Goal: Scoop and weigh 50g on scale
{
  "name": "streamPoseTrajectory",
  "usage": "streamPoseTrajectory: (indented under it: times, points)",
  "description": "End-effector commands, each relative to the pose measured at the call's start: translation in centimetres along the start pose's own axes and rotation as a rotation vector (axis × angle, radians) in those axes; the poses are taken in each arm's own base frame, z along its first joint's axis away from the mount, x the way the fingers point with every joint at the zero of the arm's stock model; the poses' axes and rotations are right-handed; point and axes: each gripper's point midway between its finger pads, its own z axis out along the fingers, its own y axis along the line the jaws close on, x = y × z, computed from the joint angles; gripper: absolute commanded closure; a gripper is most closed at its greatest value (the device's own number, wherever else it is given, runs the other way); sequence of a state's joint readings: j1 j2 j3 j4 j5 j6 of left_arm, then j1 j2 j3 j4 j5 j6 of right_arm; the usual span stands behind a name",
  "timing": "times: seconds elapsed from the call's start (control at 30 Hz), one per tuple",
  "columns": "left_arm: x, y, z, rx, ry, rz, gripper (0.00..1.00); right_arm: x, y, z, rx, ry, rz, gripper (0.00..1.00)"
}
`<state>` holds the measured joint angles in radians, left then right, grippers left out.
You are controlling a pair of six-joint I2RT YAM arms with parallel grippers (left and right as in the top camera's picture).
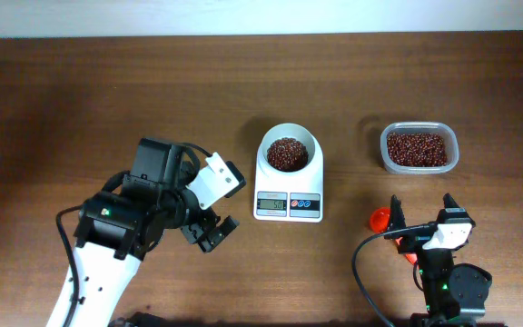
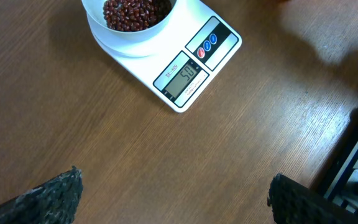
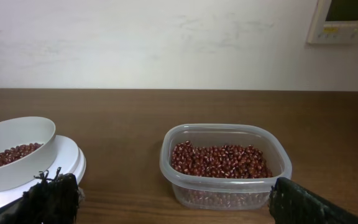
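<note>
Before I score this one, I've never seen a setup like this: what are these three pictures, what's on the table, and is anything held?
Two robot arms work at a wooden table. The overhead picture looks straight down; each wrist picture looks out between one arm's own dark fingers. The left tool and right tool both stand open, holding nothing. In the middle sits a white scale, its bowl holding red-brown beans; its display appears to read 50. A clear tub holds more beans. An orange scoop lies by the right tool, partly hidden.
</note>
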<state>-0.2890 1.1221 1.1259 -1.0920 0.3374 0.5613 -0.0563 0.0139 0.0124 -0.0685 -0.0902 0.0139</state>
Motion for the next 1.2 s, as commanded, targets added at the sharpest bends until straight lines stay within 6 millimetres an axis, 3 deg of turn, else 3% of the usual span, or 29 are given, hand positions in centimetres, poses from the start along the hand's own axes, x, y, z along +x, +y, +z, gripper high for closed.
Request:
streamPoseTrajectory:
  times: [0.0,0.83,1.0,1.17]
  points:
    - [-0.1,-0.1,0.0,0.009,-0.009,0.017,0.01,0.2,-0.2,0.0,0.012,0.0,-0.009,0.01]
    - [-0.2,-0.2,-0.3,0.003,-0.019,0.021,0.01,0.2,-0.2,0.0,0.012,0.0,-0.009,0.01]
    - [-0.4,-0.8,-2.1,-0.036,-0.079,0.046,0.01,0.2,-0.2,0.0,0.012,0.0,-0.009,0.01]
    - [0.8,-2.2,-4.7,-0.103,-0.171,0.073,0.01,0.2,-0.2,0.0,0.012,0.0,-0.009,0.01]
